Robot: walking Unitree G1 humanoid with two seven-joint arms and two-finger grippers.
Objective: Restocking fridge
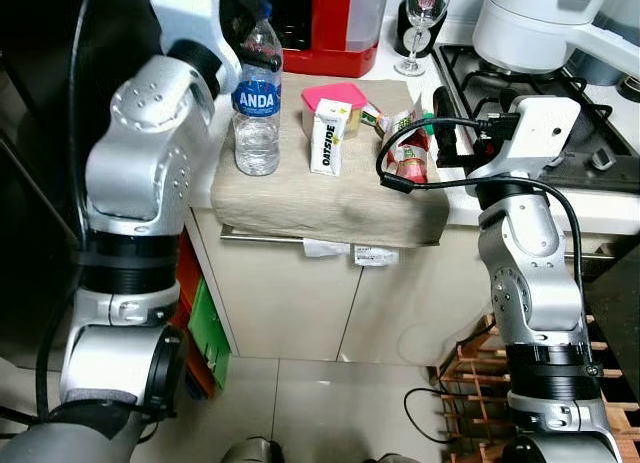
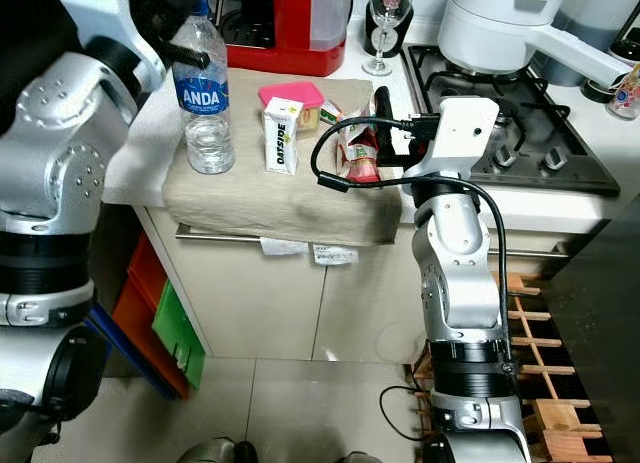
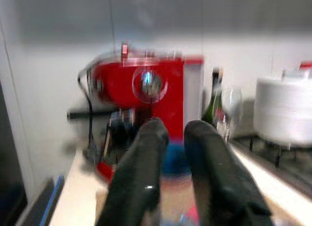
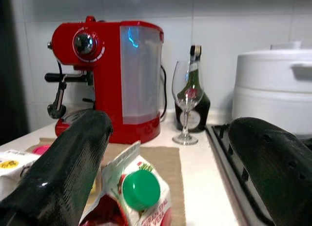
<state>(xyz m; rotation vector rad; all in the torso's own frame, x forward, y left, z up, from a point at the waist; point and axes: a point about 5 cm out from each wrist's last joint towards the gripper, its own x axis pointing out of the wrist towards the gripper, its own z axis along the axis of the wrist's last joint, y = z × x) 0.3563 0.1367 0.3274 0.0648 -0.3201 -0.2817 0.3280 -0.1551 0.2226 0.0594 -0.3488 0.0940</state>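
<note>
Starting at the left, the left end effector (image 3: 170, 153) sits raised at the neck of the water bottle (image 1: 257, 103), which stands upright at the left end of the folded cloth (image 1: 330, 198) on the table (image 1: 620, 208). In the left wrist view its two fingers (image 3: 141, 172) lie close together with a blurred blue shape, probably the bottle cap, low between them; the blur leaves it unclear whether they pinch the bottle or merely hover at it, so I cannot tell its state. The bottle's long axis is vertical, and this arm is clearly the nearer one to it.

Next along the cloth stands an upright oat drink carton (image 1: 327, 135), with a pink lid or box (image 1: 335, 95) just behind it. Neither end effector is at the carton.

Further right, a soft pouch with a green screw cap (image 4: 140, 189) stands tilted at the cloth's right end, beside the stove (image 1: 530, 93). The right end effector (image 4: 165, 172) is spread wide open, to the right of the pouch and higher than its cap, so the pouch lies below and to the left, not between the fingers. The coming move, as I judge it, needs a short move left and down to the pouch and then a squeeze across the pouch's upright axis; the soft body may buckle.
</note>
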